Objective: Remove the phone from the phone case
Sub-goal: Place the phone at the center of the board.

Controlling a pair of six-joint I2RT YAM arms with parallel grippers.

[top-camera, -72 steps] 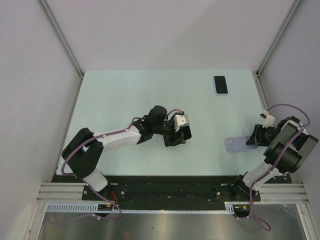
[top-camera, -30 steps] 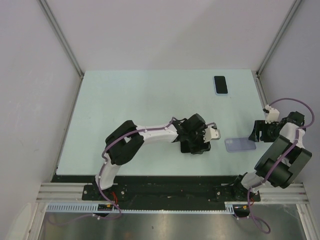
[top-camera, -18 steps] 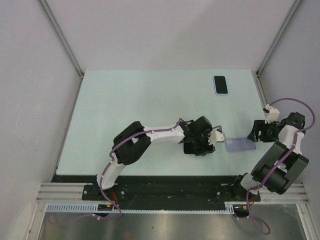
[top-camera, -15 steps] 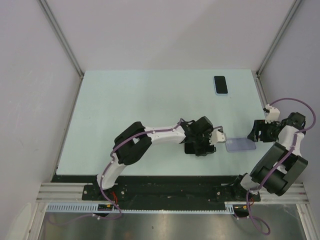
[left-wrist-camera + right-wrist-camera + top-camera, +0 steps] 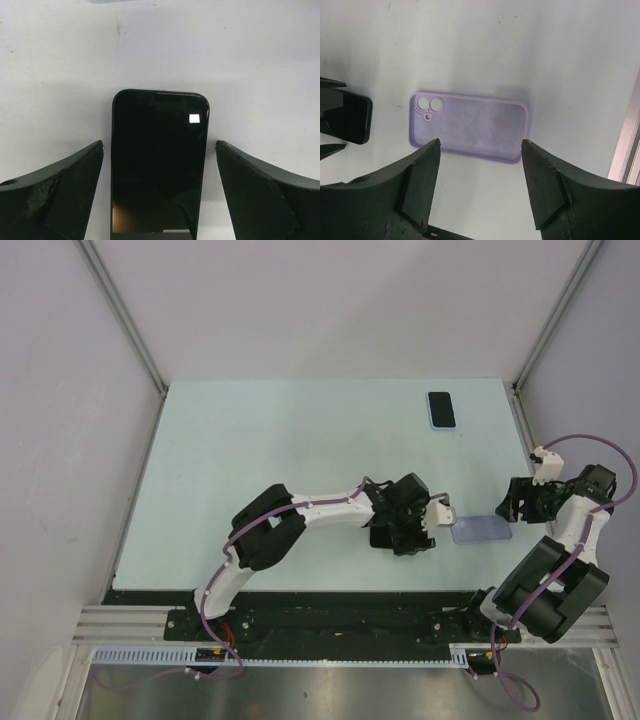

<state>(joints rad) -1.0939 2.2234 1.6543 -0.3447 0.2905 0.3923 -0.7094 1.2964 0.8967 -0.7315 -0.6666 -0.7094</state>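
A black phone [image 5: 159, 165] lies flat on the table, screen up, out of its case. My left gripper [image 5: 159, 145] stands open over it, one finger on each side, with a gap between each finger and the phone's edge. The empty purple phone case [image 5: 470, 127] lies inner side up just right of the phone [image 5: 352, 125]; it also shows from above as the case [image 5: 480, 530]. My right gripper [image 5: 481, 142] hangs open by the case's right end and holds nothing. From above, the left gripper [image 5: 410, 532] covers most of the phone.
A second phone [image 5: 441, 410] in a light blue case lies at the back right of the table. A metal frame post [image 5: 520, 390] and the table's right edge run close to my right arm [image 5: 560, 530].
My left arm has carried the phone rightward to beside the case. Its jaws have just spread wider, off the phone's sides. The right gripper has drawn back a little.
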